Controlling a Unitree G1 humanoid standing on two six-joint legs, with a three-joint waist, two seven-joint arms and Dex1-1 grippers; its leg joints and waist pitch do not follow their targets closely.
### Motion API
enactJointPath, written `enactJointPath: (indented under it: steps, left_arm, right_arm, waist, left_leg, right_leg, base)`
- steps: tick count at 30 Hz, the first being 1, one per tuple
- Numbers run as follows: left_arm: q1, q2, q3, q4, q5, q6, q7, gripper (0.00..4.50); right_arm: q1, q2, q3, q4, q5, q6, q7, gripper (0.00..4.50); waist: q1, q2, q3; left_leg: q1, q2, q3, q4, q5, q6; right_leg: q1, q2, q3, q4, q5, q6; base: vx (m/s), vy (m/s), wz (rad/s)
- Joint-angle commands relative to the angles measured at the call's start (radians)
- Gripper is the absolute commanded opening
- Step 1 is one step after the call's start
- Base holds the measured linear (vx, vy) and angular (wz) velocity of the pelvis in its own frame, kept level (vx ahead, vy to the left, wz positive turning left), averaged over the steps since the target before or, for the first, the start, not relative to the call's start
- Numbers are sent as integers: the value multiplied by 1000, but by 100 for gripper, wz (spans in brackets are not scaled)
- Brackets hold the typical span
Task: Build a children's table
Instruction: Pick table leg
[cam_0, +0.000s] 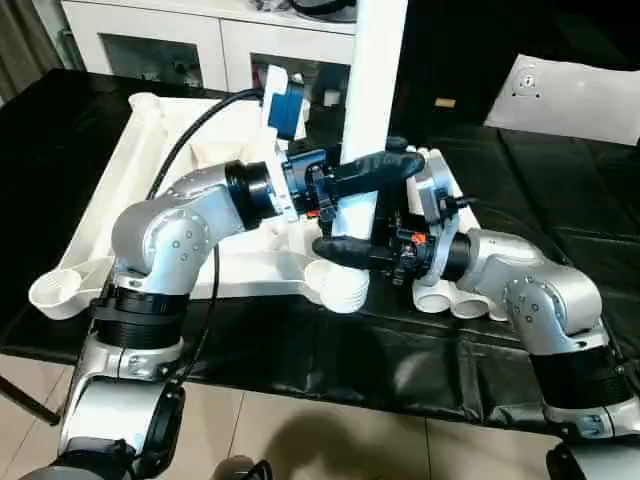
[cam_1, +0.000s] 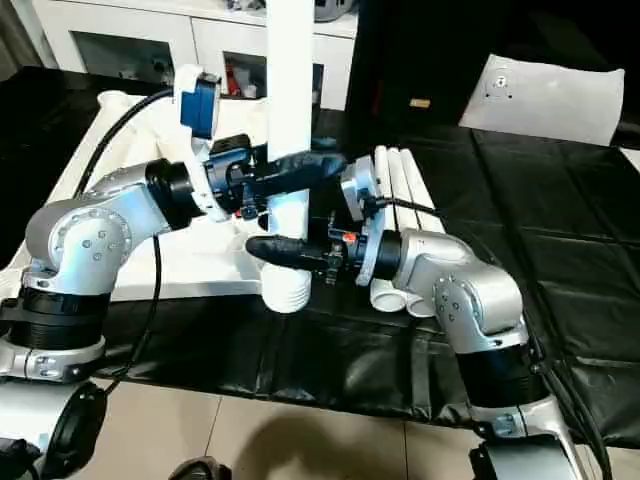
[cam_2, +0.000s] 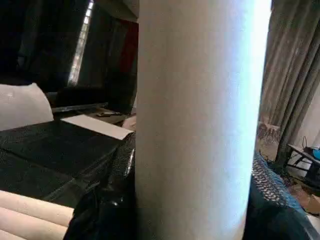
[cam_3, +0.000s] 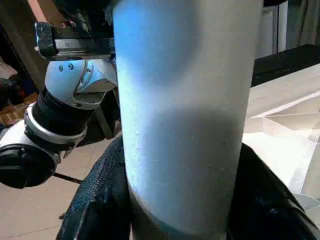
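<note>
A black-covered table (cam_0: 560, 190) carries the work, with a white cabinet with glass doors (cam_0: 190, 40) standing behind it. On the table's left part lies the white tabletop (cam_0: 120, 170), underside up, its ribs showing and round sockets at its corners; the near-left socket (cam_0: 55, 290) sits by the table's front edge, and the near-right socket (cam_0: 340, 285) is just in front of the grippers. An upright leg (cam_0: 372, 90) is held in the air by that near-right corner, a long white tube running out of the top of the head views. The left gripper (cam_0: 375, 172) reaches in from the left and grasps this leg partway up, its black jaws clenched around the tube. The right gripper (cam_0: 350, 250) comes from the right and wraps the same leg lower down, just above its free end, its jaws also closed on the tube. Three more legs (cam_0: 450, 295) lie side by side on the black cover just right of the tabletop, open ends toward the front edge. Far back right lies a flat white sheet (cam_0: 575, 95) with a small hole.
</note>
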Motion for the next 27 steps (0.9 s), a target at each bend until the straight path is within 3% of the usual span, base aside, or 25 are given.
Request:
enactJointPath:
  steps: [1,3,4,6,7,8,12,15,18,19,20,21,23,26,27]
  left_arm:
    - [-22,4,-10,-11,10,-5,10,188]
    - [-20,3,-6,-12,3,5,14,188]
    - [-19,3,-5,-13,1,7,13,244]
    - [-18,-2,5,-13,-1,7,31,258]
    - [-16,-3,5,-16,13,-9,42,264]
    - [-14,-3,4,-17,24,-21,49,292]
    - [-19,-28,27,-4,77,-35,177,303]
    - [-22,-39,39,-11,94,-36,232,303]
    - [17,-67,37,-61,166,-70,366,303]
    - [17,-67,37,-61,166,-70,366,303]
    - [36,-83,25,-75,222,-121,421,303]
    - [44,-96,28,-81,231,-128,446,303]
    - [50,-109,33,-86,231,-129,467,303]
    - [70,-159,32,-104,231,-118,532,303]
    - [77,-176,24,-110,246,-121,565,287]
  right_arm:
    - [5,-2,-1,-13,-2,1,-20,191]
    - [8,5,-2,-15,-4,-3,-29,191]
    - [8,5,-3,-15,-5,-3,-29,191]
    - [11,13,-6,-15,-9,-10,-41,191]
    - [11,19,-9,-12,-15,-16,-55,191]
    - [11,23,-11,-11,-19,-21,-64,191]
    - [9,37,-15,0,-42,-42,-100,191]
    - [8,43,-12,7,-64,-58,-128,191]
    - [-11,77,-10,58,-164,-133,-256,191]
    - [-11,77,-10,58,-164,-133,-256,191]
    - [-16,89,-3,72,-195,-161,-287,191]
    - [-17,98,-7,74,-195,-169,-297,191]
    - [-18,107,-10,76,-194,-175,-305,191]
    - [-25,129,-7,90,-207,-197,-337,191]
    - [-27,139,-7,93,-211,-203,-345,191]
  waist:
    - [3,-7,-74]
    - [3,-6,-74]
    - [3,-6,-75]
    - [3,-6,-75]
    - [4,0,-75]
    - [3,-3,-75]
    - [1,3,-77]
    - [2,-2,-77]
    - [-3,-1,-76]
    - [-3,0,-78]
    - [-4,-2,-76]
    - [-5,-5,-76]
    - [-4,-2,-76]
    - [-4,-4,-76]
    - [-2,-3,-76]
  left_leg:
    - [6,43,2,-59,-39,26]
    - [5,43,1,-60,-38,26]
    - [6,43,1,-59,-40,25]
    - [6,43,1,-59,-38,24]
    - [6,43,0,-59,-35,22]
    - [6,43,0,-59,-38,20]
    - [6,44,-1,-59,-46,11]
    - [5,43,-1,-59,-39,10]
    - [4,43,-2,-59,-36,0]
    - [4,44,-3,-59,-33,-2]
    - [3,44,-3,-59,-35,2]
    - [3,43,-1,-59,-38,2]
    - [5,43,-1,-59,-40,6]
    - [5,44,-1,-59,-46,11]
    - [5,45,-2,-58,-43,13]
  right_leg:
    - [57,-91,47,-76,-44,-185]
    - [57,-90,46,-75,-39,-186]
    - [57,-90,47,-75,-40,-186]
    - [57,-91,47,-75,-36,-188]
    - [57,-91,47,-73,-31,-190]
    - [57,-90,47,-75,-27,-189]
    - [59,-89,46,-72,-12,-190]
    - [61,-90,47,-73,-6,-190]
    - [59,-88,46,-72,5,-190]
    - [60,-91,46,-71,9,-190]
    - [61,-89,48,-75,5,-184]
    - [62,-89,48,-75,2,-181]
    - [61,-89,48,-74,2,-180]
    - [60,-89,48,-75,0,-184]
    - [59,-89,48,-73,7,-184]
  base:
    - [0,0,0]
    - [0,0,0]
    - [0,0,0]
    - [0,0,0]
    - [0,0,0]
    - [0,0,0]
    - [0,0,0]
    - [0,0,0]
    - [0,0,0]
    - [0,0,0]
    - [0,0,0]
    - [0,0,0]
    - [0,0,0]
    - [0,0,0]
    - [0,0,0]
